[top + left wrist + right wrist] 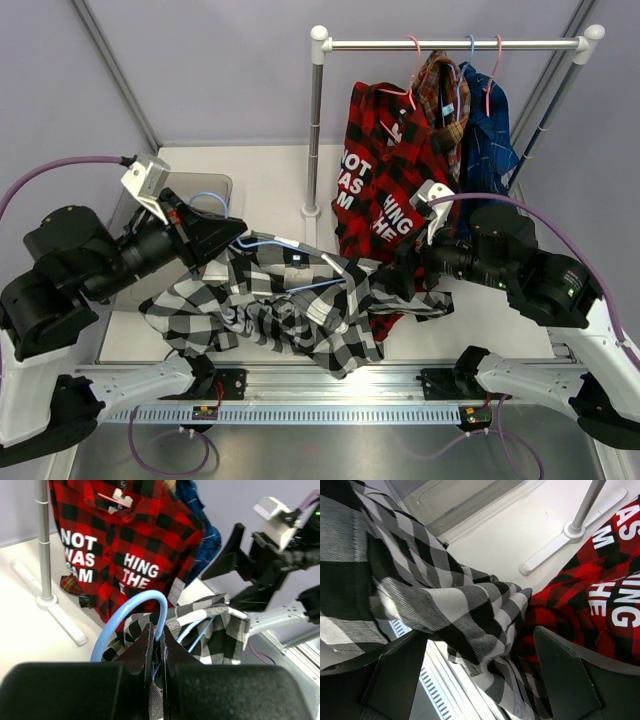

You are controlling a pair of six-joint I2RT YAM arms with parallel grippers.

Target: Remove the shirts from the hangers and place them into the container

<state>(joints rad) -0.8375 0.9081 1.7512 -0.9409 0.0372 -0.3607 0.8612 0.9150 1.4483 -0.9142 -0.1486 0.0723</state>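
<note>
A black-and-white check shirt (pixel 265 310) hangs spread between my two arms, still on a light blue hanger (pixel 312 287). My left gripper (pixel 232 243) is shut on the hanger's hook (pixel 131 611), the wire pinched between its fingertips (pixel 156 632). At the shirt's right end my right gripper (pixel 395 272) stands open; the check cloth (pixel 460 605) droops between its wide-apart fingers (pixel 480 645) without being pinched. The red-and-black shirt (pixel 385 170) with white lettering hangs on the rail on a pink hanger (pixel 413 50). The smoky container (pixel 222 185) sits behind my left arm.
The silver rail (pixel 450 44) also carries a tartan shirt (pixel 443 95) and a blue shirt (pixel 492 130). Its post (pixel 314 130) and white foot (pixel 47 600) stand mid-table, between the container and the hanging shirts. The red shirt's hem (pixel 590 595) lies close to my right gripper.
</note>
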